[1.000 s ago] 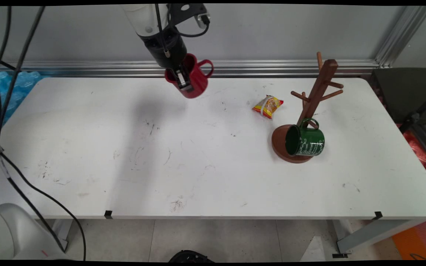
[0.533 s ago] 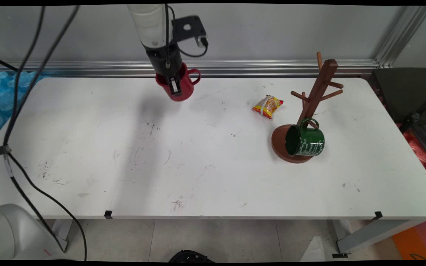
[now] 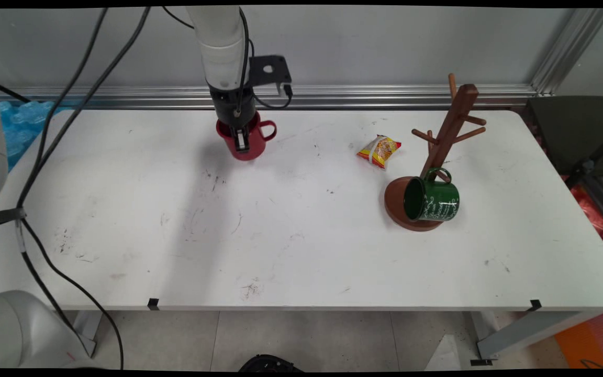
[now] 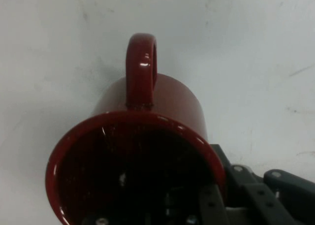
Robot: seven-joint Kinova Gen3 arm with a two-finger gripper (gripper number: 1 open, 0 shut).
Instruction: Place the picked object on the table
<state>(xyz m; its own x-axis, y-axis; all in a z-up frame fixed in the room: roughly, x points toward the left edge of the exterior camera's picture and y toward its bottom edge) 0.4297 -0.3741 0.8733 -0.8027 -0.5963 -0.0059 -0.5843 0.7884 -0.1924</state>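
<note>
Gripper (image 3: 239,140) points straight down over the back of the surface (image 3: 301,246), left of centre, and is clamped on the rim wall of a red mug (image 3: 252,141): one finger runs down the outside of the near wall in the main view, the other goes inside the cup. In the hand view the black linkage of the gripper (image 4: 197,210) disappears into the open mouth of the red mug (image 4: 162,107), so the grip is across the wall, nearly closed with only the wall thickness between the fingers. Mug is upright, mouth up, handle sticking out to picture right in the main view. Bottom of the mug looks at or just above the surface; can't tell whether it actually touches. White arm link (image 3: 220,47) rises vertically from the gripper, black camera bracket (image 3: 270,70) on its right side, black cables (image 3: 45,146) hanging down the left. To the right, well apart from the mug: a yellow-red snack packet (image 3: 379,151) lying flat, then a brown wooden mug tree (image 3: 448,131) leaning on its round base, with a green mug (image 3: 432,200) hung on a low peg by its handle, mouth facing picture left, body resting over the base.
</note>
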